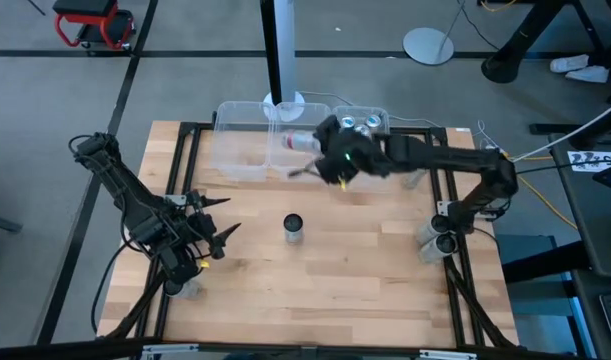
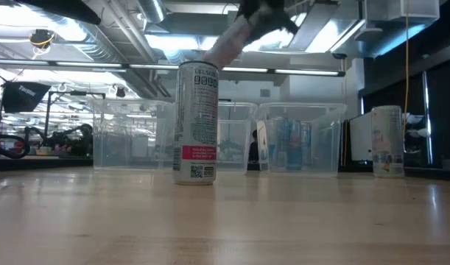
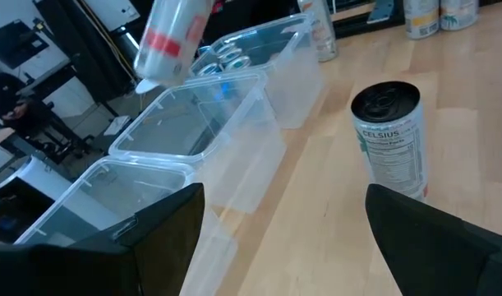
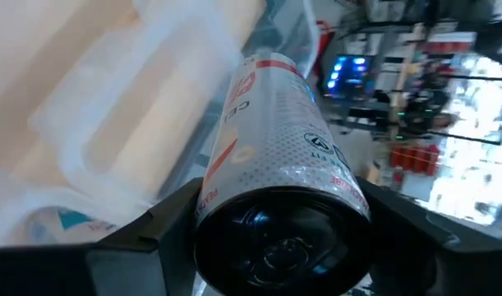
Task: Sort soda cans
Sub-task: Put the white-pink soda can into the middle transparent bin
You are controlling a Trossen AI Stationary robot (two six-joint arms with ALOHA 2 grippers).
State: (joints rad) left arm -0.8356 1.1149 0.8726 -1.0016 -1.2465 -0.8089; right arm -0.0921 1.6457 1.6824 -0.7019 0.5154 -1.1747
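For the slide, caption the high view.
Right gripper carries a can over the bins; another can stands mid-table.

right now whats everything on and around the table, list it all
held can: one, silver with red markings and a dark top, tilted in the right gripper above the clear bins
standing can: one, silver with a dark top, upright and alone mid-table
cans in bin: at least two, teal-blue tops, in the right-hand bin
cans at edge: two, pale, by the right arm's base
clear bins: three seen from above, transparent plastic, side by side at the table's far edge
table: one, light wood
right gripper: one, dark, shut on the held can over the bins
left gripper: one, dark, open, waiting at the table's left side
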